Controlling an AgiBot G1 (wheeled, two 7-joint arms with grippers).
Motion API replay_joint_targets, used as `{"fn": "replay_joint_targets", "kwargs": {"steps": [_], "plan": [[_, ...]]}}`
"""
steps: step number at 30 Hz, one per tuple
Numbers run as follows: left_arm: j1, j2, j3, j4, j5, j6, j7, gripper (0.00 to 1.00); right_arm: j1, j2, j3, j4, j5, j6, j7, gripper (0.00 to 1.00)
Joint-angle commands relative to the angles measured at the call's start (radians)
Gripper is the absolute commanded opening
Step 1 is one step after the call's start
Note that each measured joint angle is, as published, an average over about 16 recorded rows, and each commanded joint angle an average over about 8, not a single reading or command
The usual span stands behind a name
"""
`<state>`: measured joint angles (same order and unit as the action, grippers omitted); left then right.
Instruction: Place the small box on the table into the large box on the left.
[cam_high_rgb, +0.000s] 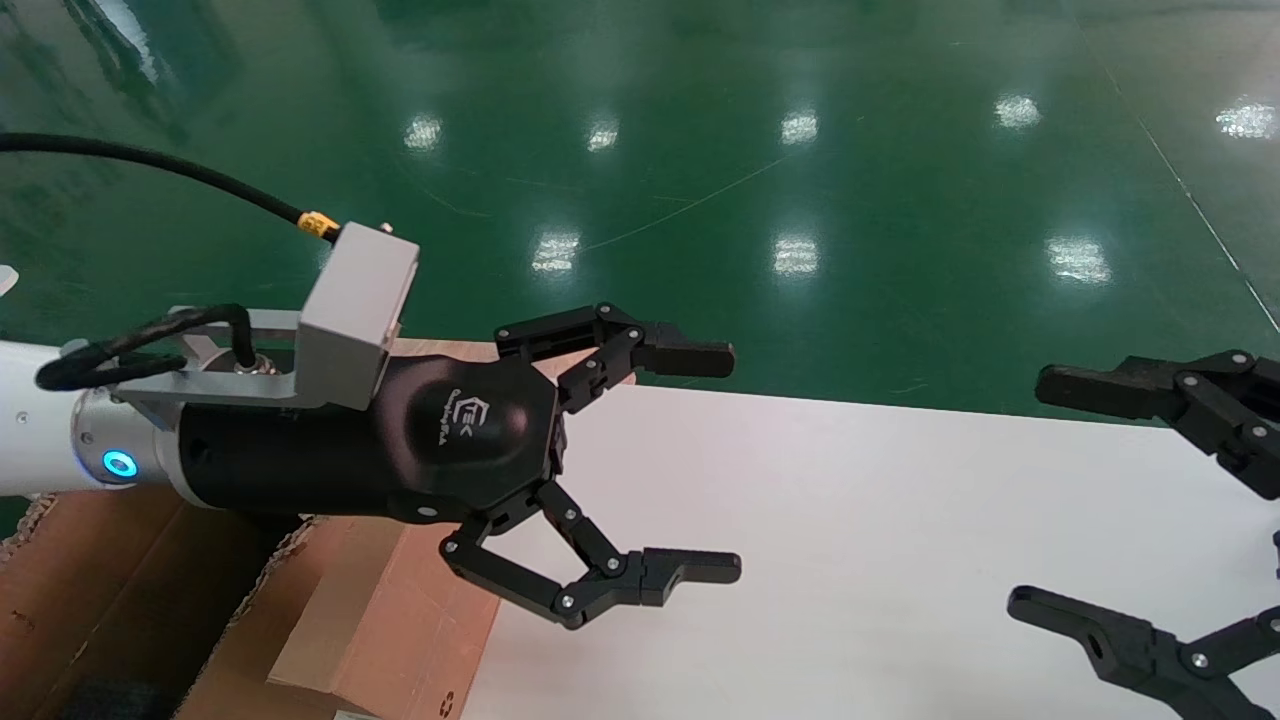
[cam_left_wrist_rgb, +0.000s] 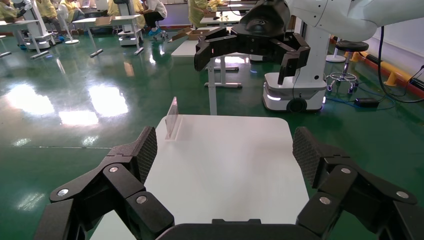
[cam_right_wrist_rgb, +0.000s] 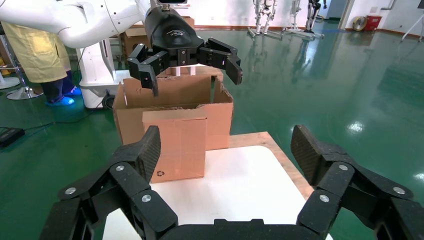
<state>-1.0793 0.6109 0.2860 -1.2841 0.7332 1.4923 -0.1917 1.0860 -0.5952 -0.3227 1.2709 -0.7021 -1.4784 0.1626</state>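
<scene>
The small box (cam_right_wrist_rgb: 175, 145) is seen standing upright at the left end of the table (cam_high_rgb: 850, 520), with its back against the wall of the large box (cam_right_wrist_rgb: 172, 95); a small black mark is printed near its lower corner. It has not yet been taken up. In the head view only part of the small box (cam_high_rgb: 400, 620) is visible, below the left arm.

The left gripper (cam_high_rgb: 690, 465) is held in the air with its jaws spread wide and nothing between them. It is raised above the small box and the near edge of the carton, with the fingers pointed across the table. The right gripper (cam_high_rgb: 1110, 500) is also released and empty, held above the right end of the table, well apart from the small box.

The step in hand is judged to be the approach before the grasp. For the next move, the left gripper would need to be lowered and turned so that two opposite faces of the small box can be closed upon. The box could then be lifted over the carton's ragged wall and let go inside.
</scene>
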Motion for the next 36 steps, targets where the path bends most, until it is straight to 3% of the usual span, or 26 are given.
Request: {"fn": "replay_joint_targets", "kwargs": {"steps": [1, 7, 10, 14, 18, 26, 36], "plan": [[0.000, 0.000, 0.000, 0.000, 0.000, 0.000, 0.000, 0.95, 0.000, 0.000, 0.000, 0.000, 0.000, 0.000, 0.000, 0.00], [0.001, 0.000, -0.001, 0.000, 0.000, 0.000, 0.001, 0.94, 0.000, 0.000, 0.000, 0.000, 0.000, 0.000, 0.000, 0.00], [0.000, -0.001, -0.001, 0.000, 0.001, 0.000, 0.001, 1.00, 0.000, 0.000, 0.000, 0.000, 0.000, 0.000, 0.000, 0.00], [-0.007, -0.015, 0.003, -0.006, 0.029, -0.010, -0.002, 1.00, 0.000, 0.000, 0.000, 0.000, 0.000, 0.000, 0.000, 0.00], [-0.035, -0.050, 0.023, -0.023, 0.119, -0.048, -0.041, 1.00, 0.000, 0.000, 0.000, 0.000, 0.000, 0.000, 0.000, 0.00], [-0.160, -0.112, 0.084, -0.065, 0.352, -0.142, -0.237, 1.00, 0.000, 0.000, 0.000, 0.000, 0.000, 0.000, 0.000, 0.00], [-0.286, -0.092, 0.090, -0.075, 0.438, -0.108, -0.193, 1.00, 0.000, 0.000, 0.000, -0.001, 0.000, 0.000, 0.000, 0.00]]}}
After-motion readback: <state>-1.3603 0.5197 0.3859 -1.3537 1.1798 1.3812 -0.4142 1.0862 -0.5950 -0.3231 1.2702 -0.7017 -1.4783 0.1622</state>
